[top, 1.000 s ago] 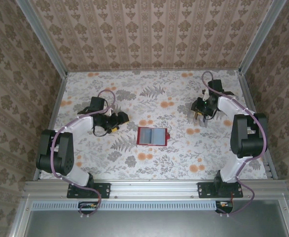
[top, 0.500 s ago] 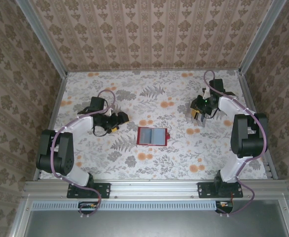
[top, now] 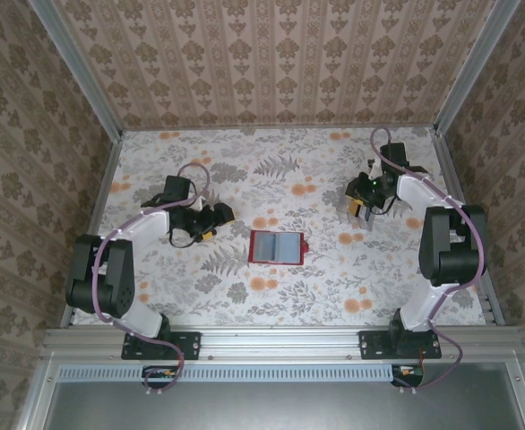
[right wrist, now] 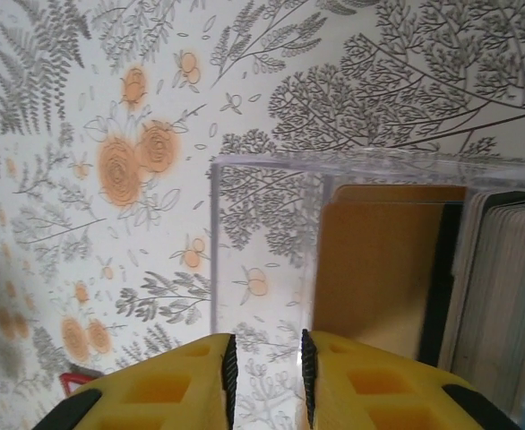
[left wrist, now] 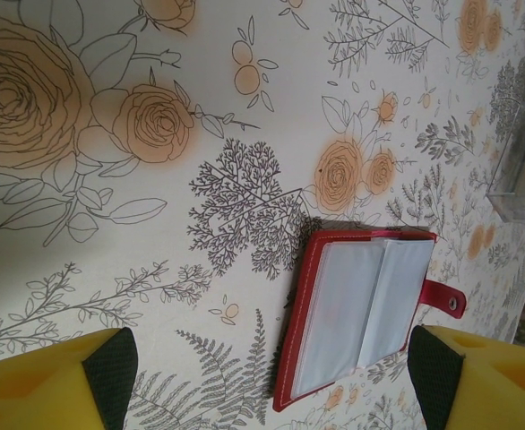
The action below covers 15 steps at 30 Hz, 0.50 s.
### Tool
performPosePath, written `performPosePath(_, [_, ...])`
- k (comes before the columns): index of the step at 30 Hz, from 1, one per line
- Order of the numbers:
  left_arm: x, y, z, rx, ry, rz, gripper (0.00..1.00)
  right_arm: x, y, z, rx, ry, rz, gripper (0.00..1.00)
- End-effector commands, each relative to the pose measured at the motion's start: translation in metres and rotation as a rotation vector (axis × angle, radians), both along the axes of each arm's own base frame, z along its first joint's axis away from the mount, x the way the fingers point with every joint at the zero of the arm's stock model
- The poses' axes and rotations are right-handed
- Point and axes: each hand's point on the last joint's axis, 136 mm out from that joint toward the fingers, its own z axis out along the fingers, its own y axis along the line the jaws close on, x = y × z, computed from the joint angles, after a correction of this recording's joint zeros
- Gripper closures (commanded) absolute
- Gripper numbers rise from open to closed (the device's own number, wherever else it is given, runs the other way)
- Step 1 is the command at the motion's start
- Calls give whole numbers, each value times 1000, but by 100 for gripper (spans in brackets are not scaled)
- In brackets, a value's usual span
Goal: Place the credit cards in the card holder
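Jaws spread wide and empty on the left gripper (top: 219,215); the right gripper (right wrist: 264,376) shows only a narrow slit at the clear box (right wrist: 352,167).
Near the table (top: 334,282) middle the card holder (top: 276,247) lies open, pockets up, clear of the left gripper. Farther, toward the right edge, credit cards (right wrist: 504,269) stand in the box beside a tan divider (right wrist: 370,269); whether its wall is pinched I cannot tell. Since a second ago the right gripper has shifted slightly; nothing else moved.

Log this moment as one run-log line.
left gripper: open, apart from card holder | right gripper: jaws narrowly apart at clear box | cards: stacked in box | card holder: lying open on table
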Motion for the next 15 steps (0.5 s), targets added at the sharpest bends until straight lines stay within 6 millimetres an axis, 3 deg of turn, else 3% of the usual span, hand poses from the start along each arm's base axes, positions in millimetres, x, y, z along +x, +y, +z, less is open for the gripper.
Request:
performPosePath(1, [-5,0,-9,12,16,-22,18,-9,-9,-9,-109,58,22,69])
performPosePath(7, [-5,-2,-11,1,26,-24,18,-15,-16,-15,-221,100,38,72])
performPosePath(12, [-5,-2,-12,3,26,-23,18,-16,-21,-13,-311,103,54,57])
performPosePath(15, [-5,-2,-12,2,27,-22,18,-15,-17,-17,-315,109,61,53])
